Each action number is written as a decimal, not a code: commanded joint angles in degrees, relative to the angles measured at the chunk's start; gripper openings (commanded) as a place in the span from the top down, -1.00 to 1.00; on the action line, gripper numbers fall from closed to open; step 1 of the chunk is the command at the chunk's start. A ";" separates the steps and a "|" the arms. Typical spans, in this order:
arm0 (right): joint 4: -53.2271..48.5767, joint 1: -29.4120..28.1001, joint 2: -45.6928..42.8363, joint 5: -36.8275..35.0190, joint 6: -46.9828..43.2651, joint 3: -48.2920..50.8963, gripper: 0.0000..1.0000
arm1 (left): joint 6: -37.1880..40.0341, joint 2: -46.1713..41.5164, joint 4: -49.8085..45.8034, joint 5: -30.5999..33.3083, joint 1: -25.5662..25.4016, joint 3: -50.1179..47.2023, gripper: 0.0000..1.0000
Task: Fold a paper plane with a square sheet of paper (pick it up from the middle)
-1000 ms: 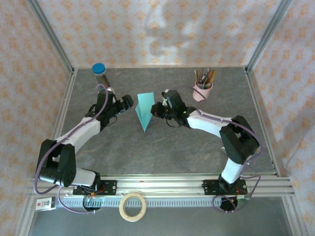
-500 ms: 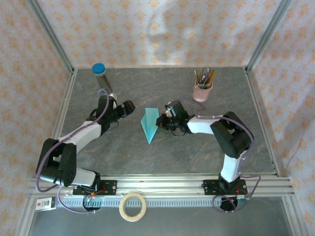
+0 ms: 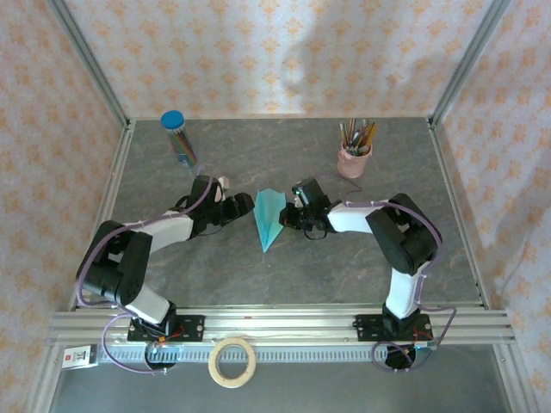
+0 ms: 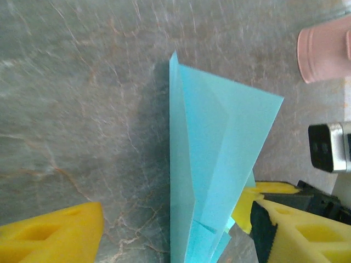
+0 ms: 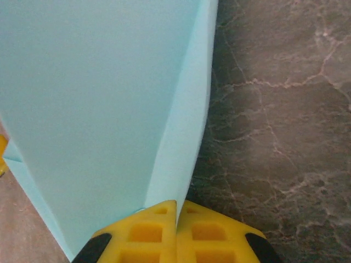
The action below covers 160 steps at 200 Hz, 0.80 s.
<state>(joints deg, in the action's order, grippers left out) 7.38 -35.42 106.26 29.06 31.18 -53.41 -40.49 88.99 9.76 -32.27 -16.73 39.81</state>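
At the middle of the worktop [image 3: 344,258] the right gripper [image 3: 290,215] is clamped on the paper plane [image 3: 269,219]. In its wrist view, the right gripper [image 5: 176,216] has its two yellow jaws pressed flat together with no gap, and a folded edge of the light turquoise paper [image 5: 98,109] is pinched between their tips. The left gripper [image 3: 244,206] reaches in from the opposite side and stands open. In the left wrist view, the left gripper [image 4: 175,219] has one yellow jaw well clear of the paper on one side, with bare worktop between them. The other jaw sits just beside the far wing, so the plane [image 4: 214,159] stands between the two without being squeezed. From above, the plane is a narrow dart: its nose points toward the near edge of the worktop and its wider tail toward the far edge. A crease runs along its length and it throws a shadow on the left. Whether its underside rests on the worktop cannot be told. Farther out, a pink cup [image 3: 354,160] of pencils [image 3: 357,133] stands near the far right corner. A clear tube [image 3: 178,138] with a blue cap stands near the far left corner. A roll of tape [image 3: 233,361] lies on the rail [image 3: 301,323] along the near edge.
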 commanded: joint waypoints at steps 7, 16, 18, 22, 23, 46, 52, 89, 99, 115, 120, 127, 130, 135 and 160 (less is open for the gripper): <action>-1.90 0.41 1.13 -2.12 -1.58 -1.60 0.89 | 2.10 2.39 -0.69 -1.32 -1.95 2.70 -0.38; -1.97 0.44 1.10 -2.18 -1.65 -1.57 0.89 | 2.56 3.07 -1.93 -0.12 -2.24 3.34 -0.28; -1.98 0.44 1.09 -2.21 -1.67 -1.60 0.89 | 2.60 3.28 -2.09 0.09 -2.29 3.41 -0.26; -2.01 0.44 1.09 -2.18 -1.69 -1.61 0.89 | 2.69 3.65 -2.45 0.39 -2.34 3.58 -0.23; -2.01 0.44 1.12 -2.17 -1.67 -1.61 0.89 | 2.69 3.73 -2.55 0.42 -2.34 3.64 -0.22; -1.93 0.52 1.25 -2.16 -1.68 -1.66 0.89 | 2.61 5.31 -2.06 -0.24 -2.52 4.26 -0.09; -2.05 0.53 1.23 -2.10 -1.76 -1.70 0.89 | 2.69 5.70 -1.94 -0.83 -2.65 4.55 -0.08; -2.20 0.55 1.53 -2.08 -1.85 -2.03 0.89 | 3.90 7.85 -2.15 -2.57 -3.26 6.56 -0.07; -2.28 0.61 1.58 -2.03 -1.89 -2.21 0.89 | 4.02 8.42 -2.42 -2.89 -3.36 7.15 -0.02; -2.33 0.62 1.71 -2.05 -1.90 -2.23 0.89 | 4.34 9.38 -2.81 -2.54 -3.38 7.73 0.14; -2.28 0.61 1.76 -2.00 -1.88 -2.23 0.89 | 4.40 9.63 -2.89 -2.40 -3.39 7.86 0.19; -2.29 0.62 1.62 -2.11 -1.83 -2.23 0.89 | 4.42 9.96 -3.06 -2.30 -3.36 8.11 0.27; -2.28 0.64 1.59 -2.11 -1.82 -2.22 0.89 | 4.44 10.09 -3.08 -2.39 -3.39 8.24 0.31; -2.28 0.67 1.55 -2.21 -1.85 -2.29 0.89 | 4.37 10.32 -3.08 -2.48 -3.35 8.31 0.36; -2.45 0.70 1.11 -2.84 -1.83 -2.32 0.89 | 3.80 10.19 -2.98 -1.09 -3.38 8.42 0.54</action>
<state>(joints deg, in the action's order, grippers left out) 6.39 -35.18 106.87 28.51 30.33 -54.33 -37.12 98.78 7.97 -34.06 -19.88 47.07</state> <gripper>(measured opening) 0.055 0.264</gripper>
